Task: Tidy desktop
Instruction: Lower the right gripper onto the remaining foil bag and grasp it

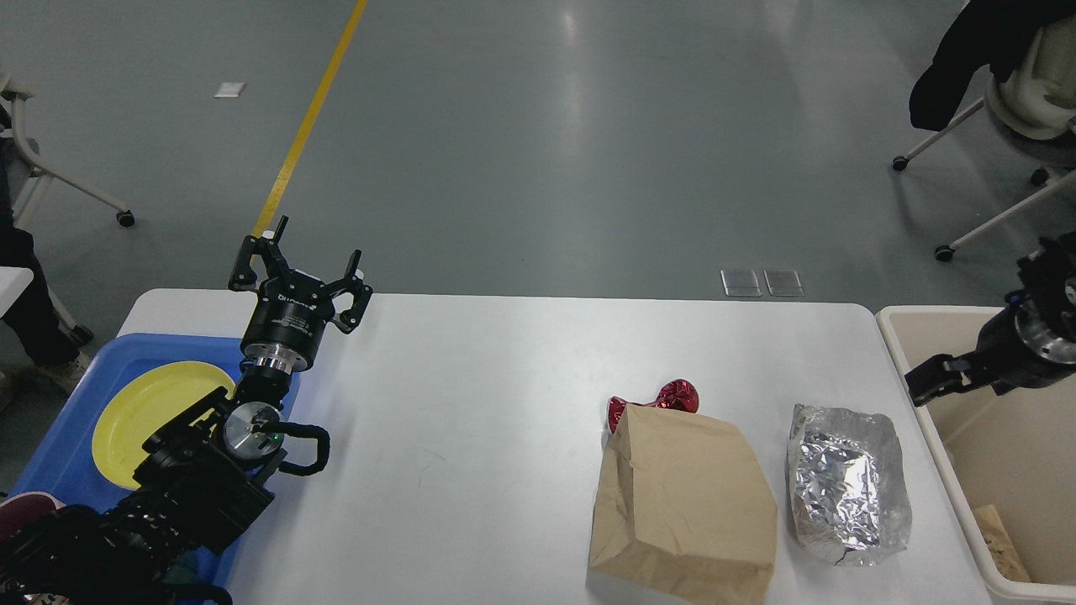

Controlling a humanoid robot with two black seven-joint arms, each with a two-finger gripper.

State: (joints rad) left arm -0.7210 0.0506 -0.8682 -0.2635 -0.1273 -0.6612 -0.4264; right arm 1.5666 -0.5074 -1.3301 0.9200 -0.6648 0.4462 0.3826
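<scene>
The white desktop point(504, 420) holds a brown paper bag point(681, 504) lying flat at the front right. A crumpled silver foil bag point(849, 483) lies to its right. A shiny red foil object point(664, 397) shows partly behind the paper bag's far edge. My left gripper point(298, 256) is open and empty, raised over the desktop's far left part. My right gripper point(979, 323) is open and empty, its fingers spread wide over the left rim of the cream bin point(1009, 454), beyond and to the right of the foil bag.
A blue tray point(59, 437) at the left edge holds a yellow plate point(151, 412), and a dark red cup point(25, 508) shows at its near corner. A brown scrap point(1000, 529) lies in the bin. Wheeled chairs stand on the floor at far right and far left.
</scene>
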